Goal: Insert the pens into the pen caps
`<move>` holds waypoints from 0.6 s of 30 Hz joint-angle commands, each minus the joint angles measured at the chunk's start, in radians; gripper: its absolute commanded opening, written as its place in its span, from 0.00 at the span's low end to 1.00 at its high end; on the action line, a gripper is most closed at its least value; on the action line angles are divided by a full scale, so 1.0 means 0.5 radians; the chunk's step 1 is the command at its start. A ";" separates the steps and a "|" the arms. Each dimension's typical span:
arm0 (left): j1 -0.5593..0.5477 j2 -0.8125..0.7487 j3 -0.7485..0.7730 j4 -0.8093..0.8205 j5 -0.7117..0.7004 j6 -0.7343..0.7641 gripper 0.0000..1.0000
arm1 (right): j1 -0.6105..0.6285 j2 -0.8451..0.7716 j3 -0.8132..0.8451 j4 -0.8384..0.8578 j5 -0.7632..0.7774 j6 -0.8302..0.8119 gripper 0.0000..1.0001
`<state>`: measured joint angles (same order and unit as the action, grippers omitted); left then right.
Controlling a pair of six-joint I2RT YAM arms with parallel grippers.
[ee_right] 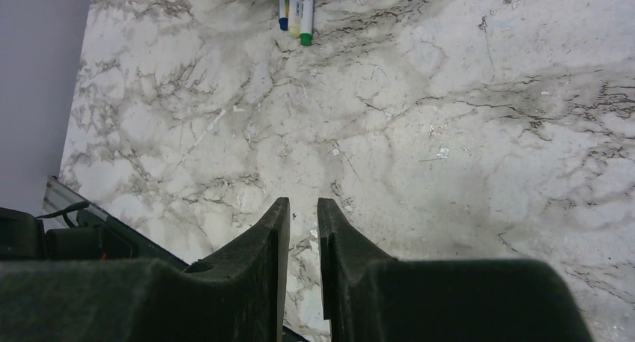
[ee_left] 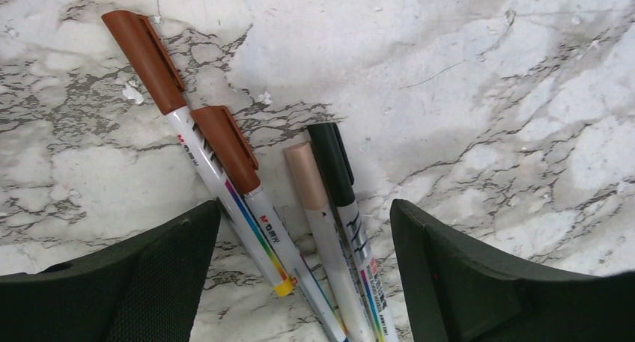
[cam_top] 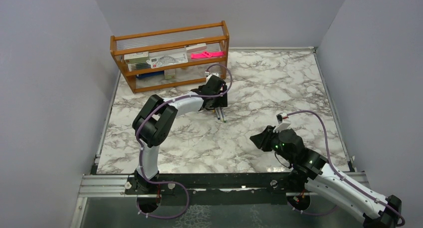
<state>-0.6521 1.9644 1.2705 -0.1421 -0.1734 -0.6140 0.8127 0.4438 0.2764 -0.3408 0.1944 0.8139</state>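
Observation:
Several pens (ee_left: pixel 277 237) lie side by side on the marble table (ee_left: pixel 487 95), each white barrel with a cap on its far end. Two of the pen caps are brown (ee_left: pixel 146 57) (ee_left: pixel 225 147), one is peach (ee_left: pixel 305 176) and one is black (ee_left: pixel 332 162). My left gripper (ee_left: pixel 305 207) is open wide, a finger on either side of the bundle, touching none that I can see. From above, the pens (cam_top: pixel 220 115) poke out just in front of the left gripper (cam_top: pixel 218 107). My right gripper (ee_right: pixel 303 203) hovers near the table's front right, its fingers a narrow gap apart and empty. The pens' coloured tail ends (ee_right: pixel 296 13) show far ahead of it.
A wooden rack (cam_top: pixel 169 53) with boxed stationery and a pink flat item (cam_top: pixel 205 53) stands at the back left, just behind the left gripper. Grey walls close in the table on three sides. A metal rail (cam_top: pixel 199 180) runs along the near edge.

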 commanded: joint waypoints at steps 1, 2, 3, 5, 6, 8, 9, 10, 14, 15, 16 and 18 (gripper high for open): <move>-0.006 0.119 0.024 -0.185 -0.094 0.022 0.82 | 0.004 -0.002 0.009 0.016 0.045 -0.018 0.20; -0.008 0.123 0.028 -0.191 -0.097 0.020 0.82 | 0.002 0.003 0.009 0.022 0.039 -0.017 0.20; -0.009 0.127 0.032 -0.194 -0.102 0.020 0.82 | 0.003 0.013 0.009 0.027 0.036 -0.017 0.20; -0.011 0.137 0.041 -0.197 -0.106 0.024 0.82 | 0.004 0.020 0.009 0.031 0.032 -0.022 0.20; -0.012 0.143 0.045 -0.200 -0.111 0.025 0.82 | 0.003 0.023 0.009 0.033 0.031 -0.025 0.20; -0.013 0.161 0.053 -0.207 -0.120 0.020 0.82 | 0.004 0.019 0.006 0.032 0.030 -0.034 0.20; -0.015 0.172 0.058 -0.213 -0.125 0.017 0.82 | 0.003 0.018 0.005 0.030 0.033 -0.034 0.20; -0.015 0.184 0.067 -0.220 -0.134 0.014 0.82 | 0.004 0.015 0.006 0.024 0.032 -0.033 0.20; -0.023 0.242 0.108 -0.293 -0.199 -0.023 0.82 | 0.001 -0.007 0.012 0.000 0.040 -0.035 0.20; -0.026 0.252 0.117 -0.303 -0.213 -0.027 0.82 | 0.003 -0.011 0.012 -0.005 0.043 -0.035 0.20; -0.029 0.258 0.121 -0.316 -0.230 -0.029 0.81 | 0.004 -0.015 0.012 -0.004 0.042 -0.035 0.20; -0.034 0.262 0.125 -0.337 -0.266 -0.027 0.79 | 0.004 -0.015 0.006 0.005 0.043 -0.035 0.20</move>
<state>-0.6651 2.0258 1.3502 -0.1909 -0.2680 -0.6083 0.8127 0.4484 0.2764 -0.3408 0.1944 0.8070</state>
